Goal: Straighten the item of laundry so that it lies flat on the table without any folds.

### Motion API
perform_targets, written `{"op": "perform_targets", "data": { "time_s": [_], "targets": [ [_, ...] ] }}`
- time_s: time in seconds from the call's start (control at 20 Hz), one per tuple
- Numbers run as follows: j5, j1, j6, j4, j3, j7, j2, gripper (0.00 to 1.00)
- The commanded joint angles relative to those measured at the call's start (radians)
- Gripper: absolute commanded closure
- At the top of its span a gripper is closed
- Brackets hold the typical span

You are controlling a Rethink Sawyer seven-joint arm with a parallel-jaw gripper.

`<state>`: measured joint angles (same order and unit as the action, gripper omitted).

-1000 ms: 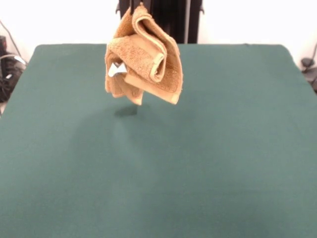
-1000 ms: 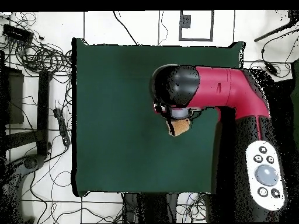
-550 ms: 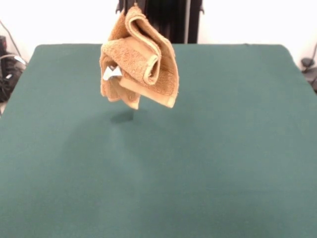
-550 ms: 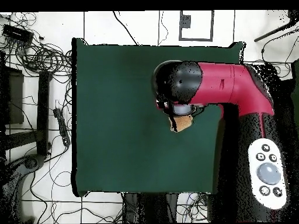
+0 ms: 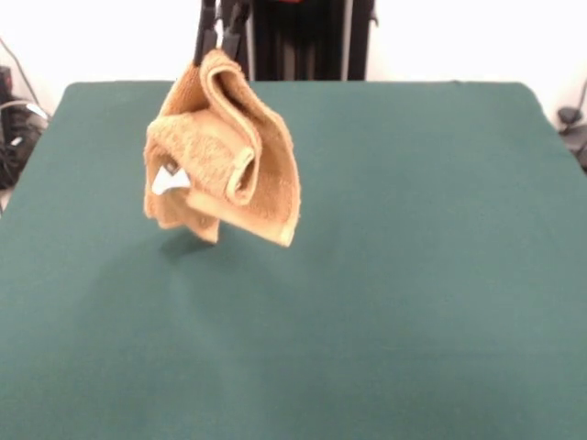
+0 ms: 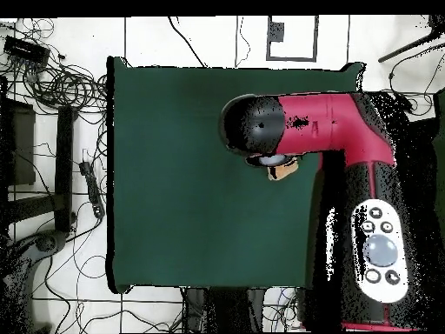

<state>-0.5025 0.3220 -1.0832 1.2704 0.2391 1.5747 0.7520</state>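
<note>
The item of laundry [image 5: 225, 156], an orange-tan terry towel, hangs bunched and folded in the air over the table [image 5: 413, 275], with its white label [image 5: 168, 179] showing on the left side. My gripper [image 5: 220, 46] comes down from the top edge and is shut on the towel's top corner. Its lowest corner hangs just above the green cloth, over a faint shadow. In the overhead view the red and black arm [image 6: 304, 130] covers the gripper, and only a small bit of the towel [image 6: 282, 170] peeks out beneath it.
Green cloth covers the whole table [image 6: 174, 174]. Cables and stands [image 6: 52, 130] lie on the floor off its left side in the overhead view. More cables [image 5: 14, 119] sit off the left edge in the front view.
The gripper has carried the hanging towel leftward and lower in the front view. In the overhead view the arm has swung and the visible bit of towel has shifted right.
</note>
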Motion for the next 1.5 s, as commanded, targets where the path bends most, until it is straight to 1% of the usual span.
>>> {"op": "perform_targets", "data": {
  "time_s": [0.05,0.15,0.3,0.6,0.85,0.95,1.1,1.2,1.3,1.35,1.4,1.5],
  "targets": [
    [-0.116,-0.084,0.151,0.012,-0.023,0.115,-0.073,1.0],
    [-0.161,-0.109,0.195,0.005,-0.055,0.169,-0.081,1.0],
    [-0.199,-0.144,0.228,-0.013,-0.097,0.227,-0.093,1.0],
    [-0.246,-0.224,0.291,-0.037,-0.201,0.348,-0.116,1.0],
    [-0.28,-0.3,0.37,-0.041,-0.303,0.463,-0.155,1.0],
    [-0.286,-0.333,0.415,-0.031,-0.351,0.539,-0.177,1.0],
    [-0.305,-0.392,0.523,-0.005,-0.434,0.683,-0.227,1.0],
    [-0.294,-0.42,0.584,0.01,-0.476,0.754,-0.258,1.0],
    [-0.263,-0.442,0.643,0.031,-0.508,0.819,-0.29,1.0],
    [-0.247,-0.447,0.652,0.038,-0.514,0.823,-0.299,1.0],
    [-0.213,-0.442,0.652,0.054,-0.509,0.828,-0.303,1.0],
    [-0.192,-0.449,0.673,0.068,-0.517,0.836,-0.313,1.0]
  ]
}}
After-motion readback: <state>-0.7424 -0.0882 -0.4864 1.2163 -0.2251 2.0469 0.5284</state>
